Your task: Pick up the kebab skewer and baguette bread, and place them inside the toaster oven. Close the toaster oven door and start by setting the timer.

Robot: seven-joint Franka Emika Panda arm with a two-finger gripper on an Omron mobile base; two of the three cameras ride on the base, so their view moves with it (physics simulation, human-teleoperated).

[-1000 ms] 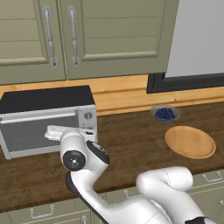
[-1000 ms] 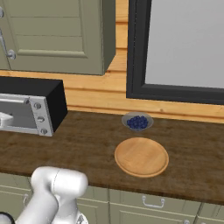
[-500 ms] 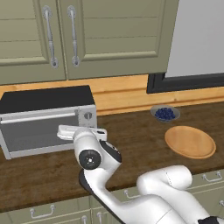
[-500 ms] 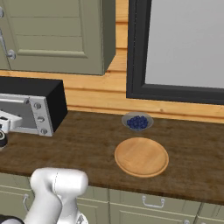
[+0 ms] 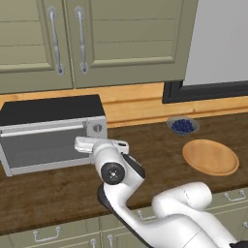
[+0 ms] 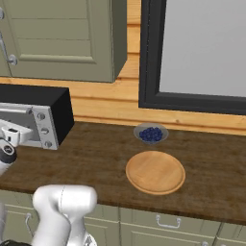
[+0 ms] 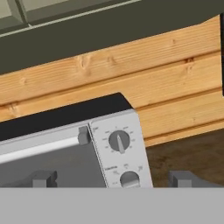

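The boxy silver toaster oven with a black top (image 5: pixel 51 133) sits at the left of the left base view, its grey glass door (image 5: pixel 46 147) apparently shut. The white arm's two-finger gripper (image 7: pixel 113 179) hangs spread wide before the knob panel, holding nothing. To set the timer well, it should centre on one round grey knob (image 7: pixel 119 141), then close squarely before turning.

Bare counter (image 5: pixel 160 145) between toaster oven (image 5: pixel 48 133) and wooden plate (image 5: pixel 210 157).
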